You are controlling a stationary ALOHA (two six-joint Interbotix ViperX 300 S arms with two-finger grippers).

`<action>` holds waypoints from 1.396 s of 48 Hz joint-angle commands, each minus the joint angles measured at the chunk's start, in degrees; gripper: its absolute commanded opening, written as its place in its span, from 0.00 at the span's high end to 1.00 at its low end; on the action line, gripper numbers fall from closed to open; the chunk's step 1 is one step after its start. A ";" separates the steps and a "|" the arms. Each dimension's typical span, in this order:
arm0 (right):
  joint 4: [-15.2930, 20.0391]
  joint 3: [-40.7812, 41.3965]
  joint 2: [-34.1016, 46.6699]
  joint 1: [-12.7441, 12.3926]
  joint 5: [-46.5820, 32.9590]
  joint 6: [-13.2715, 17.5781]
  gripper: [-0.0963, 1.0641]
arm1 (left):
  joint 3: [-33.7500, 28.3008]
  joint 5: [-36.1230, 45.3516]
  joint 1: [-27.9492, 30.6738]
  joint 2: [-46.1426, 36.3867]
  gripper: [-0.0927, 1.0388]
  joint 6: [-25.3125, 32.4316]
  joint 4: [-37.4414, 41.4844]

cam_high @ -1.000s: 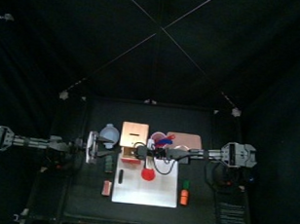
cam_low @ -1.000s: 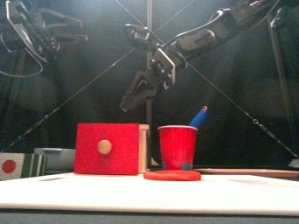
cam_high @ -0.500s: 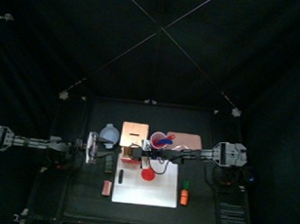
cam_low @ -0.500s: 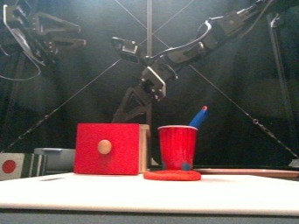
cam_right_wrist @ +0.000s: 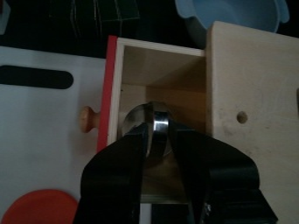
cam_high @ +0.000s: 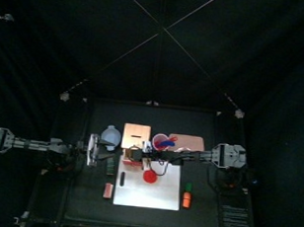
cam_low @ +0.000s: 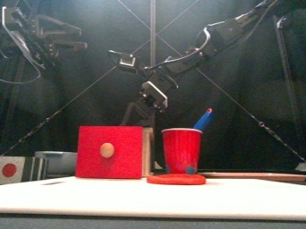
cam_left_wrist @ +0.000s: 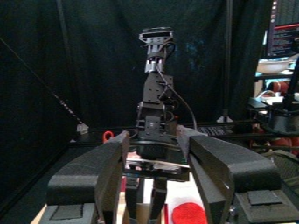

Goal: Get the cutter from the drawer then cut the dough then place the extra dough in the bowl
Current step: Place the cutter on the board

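Observation:
The pale wooden box (cam_right_wrist: 251, 79) has its drawer pulled out, red front (cam_right_wrist: 111, 96) (cam_low: 110, 152) toward the white board (cam_right_wrist: 47, 131). Inside the drawer lies the round metal cutter (cam_right_wrist: 149, 119). My right gripper (cam_right_wrist: 159, 133) (cam_high: 136, 156) reaches down into the drawer, jaws a narrow gap apart on either side of the cutter's top. A flat red dough disc (cam_low: 176, 179) (cam_right_wrist: 47, 208) lies on the board. The blue-grey bowl (cam_high: 111, 135) (cam_right_wrist: 233, 10) stands left of the box. My left gripper (cam_left_wrist: 158, 166) (cam_high: 95, 149) hovers open and empty at the table's left.
A red cup (cam_low: 183, 150) holding a blue knife (cam_low: 203, 119) stands right of the box, behind the dough. A small orange toy (cam_high: 185, 197) lies at the board's right edge and a red one (cam_high: 107, 189) left of the board.
My right gripper has come down and toward the left, from well above the box into the open drawer. The left arm has stayed still.

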 commanded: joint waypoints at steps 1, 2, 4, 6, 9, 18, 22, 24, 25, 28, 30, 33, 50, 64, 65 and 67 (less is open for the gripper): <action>-0.09 -0.88 -1.32 -0.26 0.35 0.00 0.35 | -0.44 -0.62 0.09 0.18 0.17 0.00 -0.26; -0.18 -0.88 -1.41 -0.18 0.44 0.00 0.35 | -0.44 -0.53 0.18 0.09 0.17 0.00 -0.53; -0.18 -0.88 -1.67 0.00 0.53 -0.09 0.35 | -0.35 -0.53 0.18 0.18 0.17 0.09 -0.88; -0.09 -0.88 -1.85 0.00 0.53 -0.09 0.35 | -0.26 -0.53 0.18 0.09 0.17 0.18 -1.23; -0.09 -0.97 -2.02 0.00 0.53 -0.09 0.36 | -0.09 -0.53 0.26 0.09 0.17 0.26 -1.76; -0.18 -1.23 -3.08 0.62 0.53 -0.09 0.44 | 0.00 -0.53 0.26 0.09 0.17 0.26 -2.02; -0.09 -1.49 -3.25 0.88 0.44 -0.09 0.50 | 0.00 -0.53 0.18 0.18 0.17 0.26 -2.02; -0.09 -1.85 -3.60 1.14 0.44 -0.09 0.50 | 0.09 -0.53 0.26 0.09 0.17 0.26 -2.02; -0.18 -2.02 -3.78 1.32 0.44 -0.09 0.50 | 0.09 -0.53 0.26 0.09 0.17 0.26 -2.02; 0.00 -2.46 -4.92 1.76 0.44 -0.09 0.50 | 0.09 -0.53 0.26 0.09 0.17 0.26 -2.02; 0.09 -2.64 -5.80 2.02 0.35 0.00 0.50 | 0.09 -0.53 0.35 0.09 0.17 0.18 -2.02; 0.35 -2.90 -7.12 2.55 0.35 0.00 0.50 | 0.18 -0.53 0.44 0.09 0.17 0.18 -2.11; -0.26 0.35 -15.56 3.25 0.53 -0.09 0.50 | 0.53 -0.09 0.70 0.18 0.17 0.26 -4.13; -1.85 19.78 -34.01 4.57 0.26 -0.18 0.50 | 0.53 0.00 2.46 0.09 0.17 0.26 -4.31; -2.29 21.71 -35.24 4.83 0.18 -0.09 0.50 | 0.53 0.00 2.64 0.18 0.17 0.26 -4.31; -2.99 25.58 -37.53 5.54 0.00 -0.09 0.50 | 0.44 0.00 2.99 0.18 0.17 0.26 -4.31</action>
